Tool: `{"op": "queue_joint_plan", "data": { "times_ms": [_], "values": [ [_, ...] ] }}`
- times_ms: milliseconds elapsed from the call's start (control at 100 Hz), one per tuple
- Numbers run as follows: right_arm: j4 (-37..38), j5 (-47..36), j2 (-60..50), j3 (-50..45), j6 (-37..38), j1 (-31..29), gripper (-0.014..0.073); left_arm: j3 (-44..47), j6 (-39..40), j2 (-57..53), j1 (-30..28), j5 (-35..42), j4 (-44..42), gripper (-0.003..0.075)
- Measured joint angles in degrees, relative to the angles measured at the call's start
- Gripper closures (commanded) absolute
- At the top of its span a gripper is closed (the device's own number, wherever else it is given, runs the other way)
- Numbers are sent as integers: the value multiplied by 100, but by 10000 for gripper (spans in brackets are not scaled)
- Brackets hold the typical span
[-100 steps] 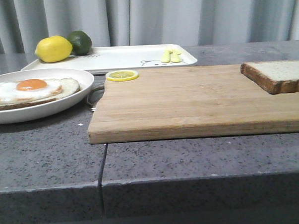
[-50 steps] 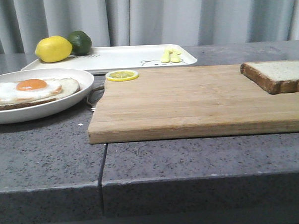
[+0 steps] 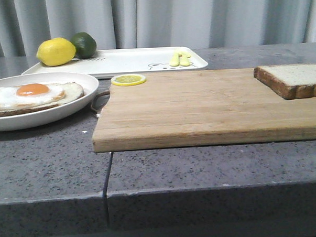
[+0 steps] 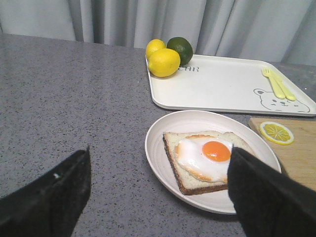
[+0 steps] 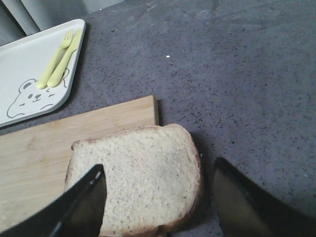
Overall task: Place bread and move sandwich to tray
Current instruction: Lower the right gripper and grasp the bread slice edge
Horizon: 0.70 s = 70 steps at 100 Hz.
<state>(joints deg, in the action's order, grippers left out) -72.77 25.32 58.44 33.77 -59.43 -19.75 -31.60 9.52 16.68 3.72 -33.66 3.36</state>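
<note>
1. Nothing is done yet, judging from the layout: the pale square bread slice with a dark brown crust (image 5: 140, 177) lies flat on the far right corner of the wooden cutting board (image 3: 199, 103), overhanging its edge.
2. The open sandwich, a brown-crusted slice with a fried egg on top (image 4: 205, 158), sits on the round white shallow plate (image 4: 163, 133) at the left, uncovered.
3. The flat white rectangular tray with a bear drawing (image 4: 222, 89) lies behind the plate; it holds two lemons (image 4: 163, 61), a lime (image 4: 180, 48) and a yellow fork and knife (image 4: 276, 84). The middle is bare.
4. The right gripper (image 5: 158, 197) has its fingers spread, hanging over the bread and straddling it, with no contact visible.
5. The left gripper (image 4: 158, 190) is wide apart near the plate, holding nothing.
6. A lemon slice (image 3: 128, 79) sits at the board's back-left corner.
7. Left to do: grab the bread, cap the egg, move the sandwich to the tray.
</note>
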Motion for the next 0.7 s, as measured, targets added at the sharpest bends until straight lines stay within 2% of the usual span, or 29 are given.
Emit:
{"op": "queue_joint_plan", "data": {
  "times_ms": [140,290,700],
  "values": [
    [-813,-76,452,8,-718,-13,118,0,0,0,0,0,0,185],
    [-1336,-143,870,8,-1271,-13,118,0,0,0,0,0,0,185],
    [-1736,-75,1633,8,-1405,-22,118,0,0,0,0,0,0,185]
  ]
}}
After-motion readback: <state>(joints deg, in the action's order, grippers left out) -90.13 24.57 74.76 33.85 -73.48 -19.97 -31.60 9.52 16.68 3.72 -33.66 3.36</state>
